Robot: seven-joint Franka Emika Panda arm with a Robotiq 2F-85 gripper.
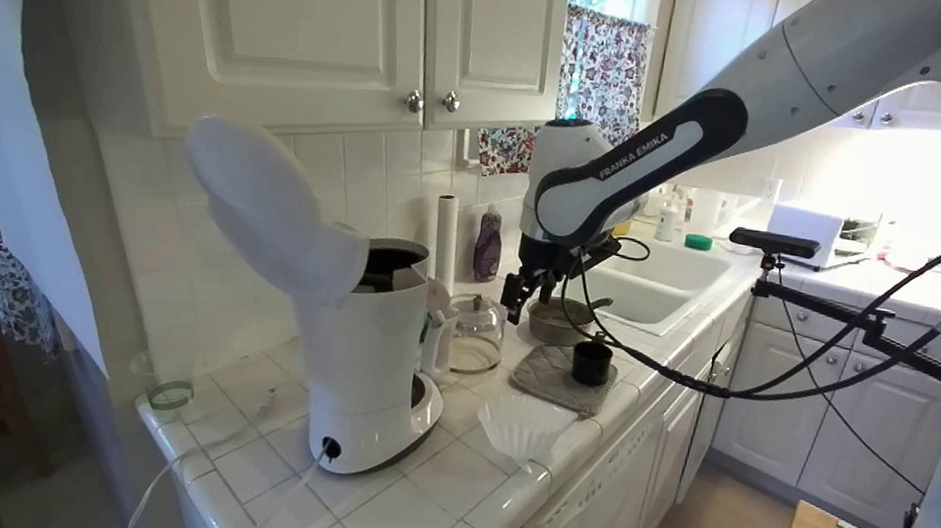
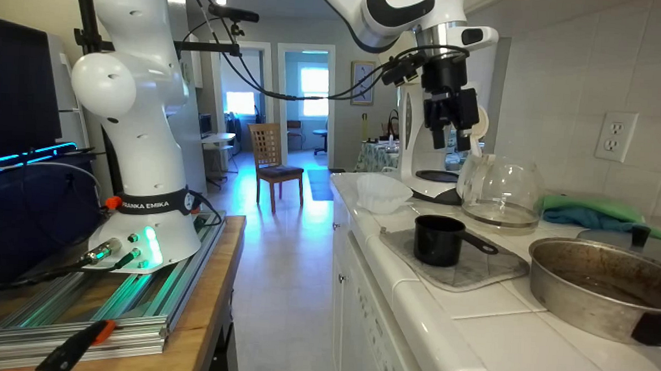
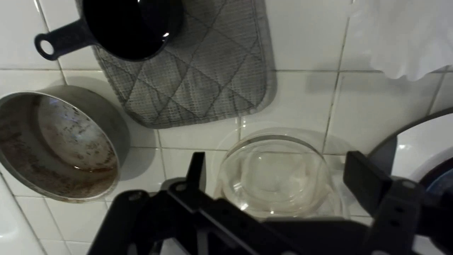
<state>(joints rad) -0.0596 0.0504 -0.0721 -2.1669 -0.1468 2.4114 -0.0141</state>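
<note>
Gripper point(image 3: 275, 156) released, spread wide near glass carafe point(image 3: 276, 177)

The wrist view shows the carafe between the fingers point(image 3: 196, 170) and the stained interior of the metal pan point(image 3: 74, 138). The raised lid point(image 1: 264, 205) of the coffee maker point(image 1: 360, 375) shows instead in an exterior view. On the worktop point(image 2: 531, 348), tile point(image 3: 198, 136) separates carafe from quilted potholder point(image 3: 212, 63); the rounded front edge passes beside the potholder. The gripper conceals part of the carafe in the wrist view, which crops the paper coffee filter point(image 3: 414, 39).
</note>
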